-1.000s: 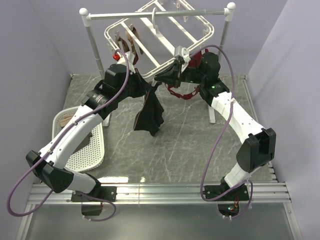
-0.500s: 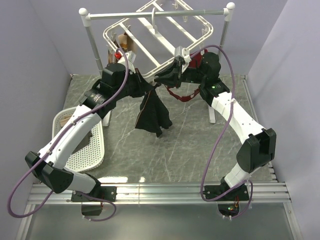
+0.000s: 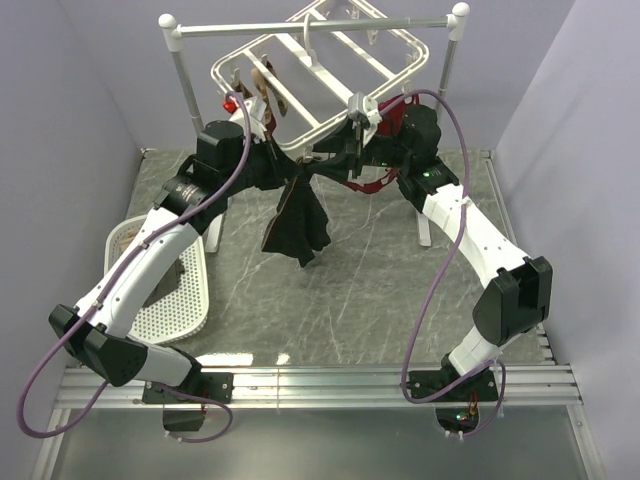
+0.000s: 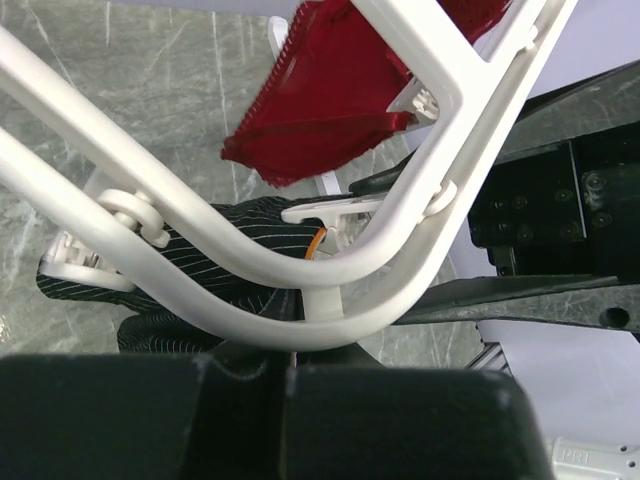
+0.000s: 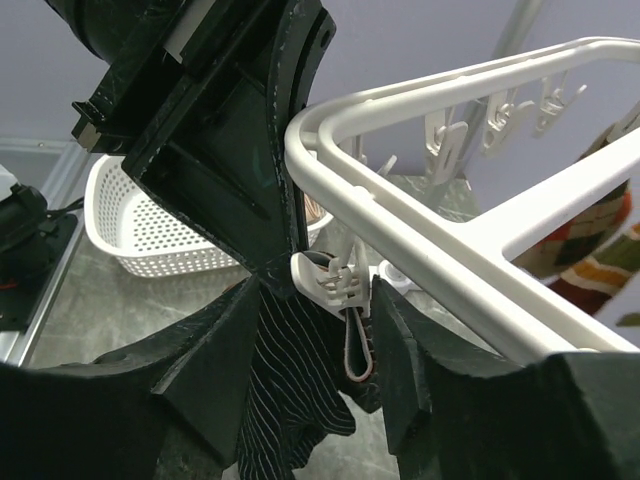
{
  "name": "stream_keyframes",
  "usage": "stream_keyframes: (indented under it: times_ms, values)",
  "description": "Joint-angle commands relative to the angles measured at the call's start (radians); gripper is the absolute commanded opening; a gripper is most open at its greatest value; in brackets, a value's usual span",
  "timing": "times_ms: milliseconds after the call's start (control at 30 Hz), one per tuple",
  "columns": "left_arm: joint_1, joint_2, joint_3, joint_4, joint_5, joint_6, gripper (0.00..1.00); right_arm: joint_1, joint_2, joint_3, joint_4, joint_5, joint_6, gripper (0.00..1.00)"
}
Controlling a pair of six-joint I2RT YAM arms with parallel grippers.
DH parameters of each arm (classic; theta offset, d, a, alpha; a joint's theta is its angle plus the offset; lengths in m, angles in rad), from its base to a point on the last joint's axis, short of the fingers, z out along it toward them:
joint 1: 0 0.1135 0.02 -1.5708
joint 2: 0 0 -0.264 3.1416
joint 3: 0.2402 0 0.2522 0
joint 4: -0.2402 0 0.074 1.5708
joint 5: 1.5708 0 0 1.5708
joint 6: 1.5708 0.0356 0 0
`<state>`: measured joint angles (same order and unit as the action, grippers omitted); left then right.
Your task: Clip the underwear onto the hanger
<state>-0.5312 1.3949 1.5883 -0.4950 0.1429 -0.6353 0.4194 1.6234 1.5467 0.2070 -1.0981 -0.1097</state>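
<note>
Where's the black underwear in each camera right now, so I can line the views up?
Top external: underwear hangs centre, between the arms.
Left wrist: lower left, behind the hanger bars.
Right wrist: bottom centre, below the hanger.
Shared landmark: the hanger's white frame.

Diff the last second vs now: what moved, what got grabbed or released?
The left gripper held the underwear's top edge in place at the hanger's near corner; the cloth swung under it. The hanger rocked slightly. Nothing grabbed; the right gripper is opening to release its hold. The right gripper stayed at the clip; basket and rail stand unmoved.
</note>
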Motion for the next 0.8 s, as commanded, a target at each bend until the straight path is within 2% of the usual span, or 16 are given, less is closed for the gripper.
stream_keyframes:
  times_ms: [0, 100, 133, 233, 433, 667, 767]
  values:
    - [0.008, -0.002, 0.048, 0.067, 0.038, 0.032, 0.00, 0.007, -0.049, 0.018, -0.004, 0.000, -0.013, 0.56]
    - [0.010, 0.009, 0.058, 0.072, 0.070, 0.049, 0.00, 0.007, -0.054, 0.021, -0.027, 0.000, -0.028, 0.55]
    - [0.013, 0.010, 0.062, 0.072, 0.081, 0.055, 0.00, 0.005, -0.056, 0.021, -0.034, 0.000, -0.033, 0.48]
    - [0.013, 0.009, 0.059, 0.072, 0.101, 0.068, 0.00, 0.004, -0.054, 0.026, -0.066, 0.004, -0.062, 0.40]
    - [0.016, -0.019, 0.027, 0.111, 0.155, 0.094, 0.02, 0.004, -0.050, 0.018, -0.106, 0.026, -0.128, 0.38]
    - [0.019, -0.053, 0.010, 0.084, 0.124, 0.125, 0.40, 0.001, -0.053, 0.027, -0.116, 0.049, -0.133, 0.35]
    - [0.028, -0.099, -0.027, 0.076, 0.087, 0.132, 0.45, -0.008, -0.057, 0.024, -0.107, 0.069, -0.122, 0.34]
